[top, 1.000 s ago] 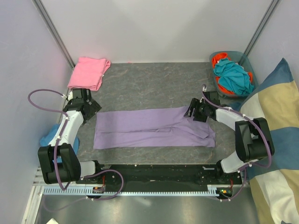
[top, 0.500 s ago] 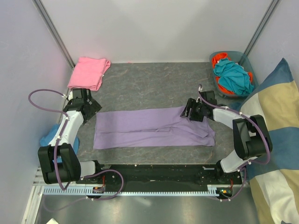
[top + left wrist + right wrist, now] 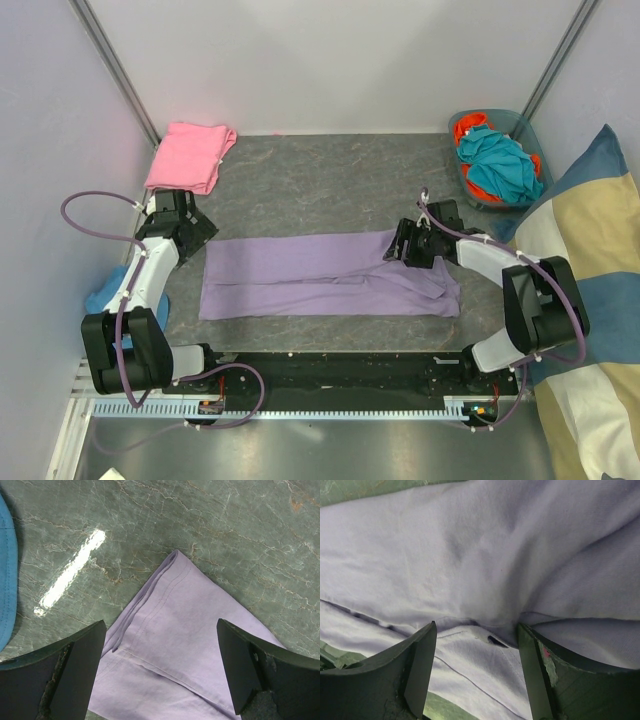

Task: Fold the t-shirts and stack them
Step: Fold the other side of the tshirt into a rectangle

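The lavender t-shirt (image 3: 320, 275) lies folded into a long band across the grey table. My left gripper (image 3: 192, 232) is open just above its far left corner, which shows in the left wrist view (image 3: 190, 645). My right gripper (image 3: 400, 245) is open over the shirt's far right corner, its jaws down on bunched lavender cloth (image 3: 480, 570) with a fold between them; nothing is pinched. The pink t-shirt (image 3: 190, 155) lies folded at the far left corner of the table.
A basket (image 3: 520, 120) with teal and orange cloth stands at the far right. The striped cushion (image 3: 590, 300) leans along the right side. A blue cloth (image 3: 103, 297) lies at the table's left edge, also seen in the left wrist view (image 3: 6, 575).
My right gripper has slid a little left and farther onto the shirt's right end. The left arm has not moved.
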Action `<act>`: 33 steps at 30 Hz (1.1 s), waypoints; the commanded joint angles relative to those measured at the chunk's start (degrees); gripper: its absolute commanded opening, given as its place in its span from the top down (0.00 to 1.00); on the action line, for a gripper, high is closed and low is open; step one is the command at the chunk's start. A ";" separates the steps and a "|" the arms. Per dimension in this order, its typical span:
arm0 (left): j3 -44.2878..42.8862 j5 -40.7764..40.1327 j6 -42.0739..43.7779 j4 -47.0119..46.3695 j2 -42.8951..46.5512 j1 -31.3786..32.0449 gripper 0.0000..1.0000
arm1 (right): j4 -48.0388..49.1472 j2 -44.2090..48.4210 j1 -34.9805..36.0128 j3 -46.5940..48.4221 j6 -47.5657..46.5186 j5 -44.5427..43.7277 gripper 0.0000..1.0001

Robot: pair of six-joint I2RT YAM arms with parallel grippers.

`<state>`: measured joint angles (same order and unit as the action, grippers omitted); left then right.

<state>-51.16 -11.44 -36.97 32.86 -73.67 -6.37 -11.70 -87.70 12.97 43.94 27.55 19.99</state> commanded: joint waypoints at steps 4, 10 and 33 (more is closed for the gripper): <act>0.27 0.37 0.59 -1.22 0.11 -0.22 0.00 | -3.41 4.47 0.48 -1.75 -1.62 1.81 0.27; 0.36 0.72 0.41 -1.13 0.02 -0.22 0.00 | -4.82 7.01 0.48 -1.32 -1.71 1.63 0.27; 1.41 0.90 0.41 -1.05 1.42 -0.22 0.00 | -5.00 6.93 0.56 2.11 -2.59 1.02 0.26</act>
<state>-50.17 -10.76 -36.97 32.86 -73.67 -6.37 -18.06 -80.71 13.04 44.21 25.80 20.75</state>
